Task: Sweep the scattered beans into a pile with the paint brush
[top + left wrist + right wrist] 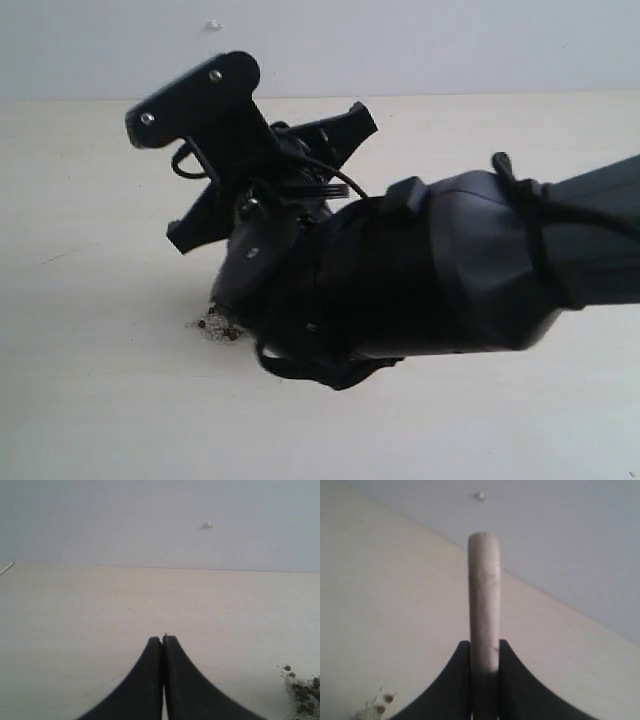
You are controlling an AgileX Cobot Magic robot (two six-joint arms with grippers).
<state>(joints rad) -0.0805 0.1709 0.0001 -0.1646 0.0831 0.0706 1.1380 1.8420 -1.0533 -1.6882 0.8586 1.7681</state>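
My right gripper (pixel 484 647) is shut on the pale wooden handle of the paint brush (pixel 484 590), which I see edge-on, sticking out past the jaws. The ferrule and bristles are hidden. In the exterior view the right arm (pixel 450 270) reaches in from the right and covers the brush; just below its black wrist a small clump of reddish-brown beans (pixel 217 325) with off-white grains lies on the table. The right wrist view catches a few of those beans (pixel 381 703) beside the jaws. My left gripper (pixel 162 640) is shut and empty, with beans (pixel 302 692) off to its side.
The pale wooden table (pixel 90 200) runs back to a light grey wall. A small white speck (pixel 213 24) sits on that wall. The bulky right arm blocks much of the exterior view's middle.
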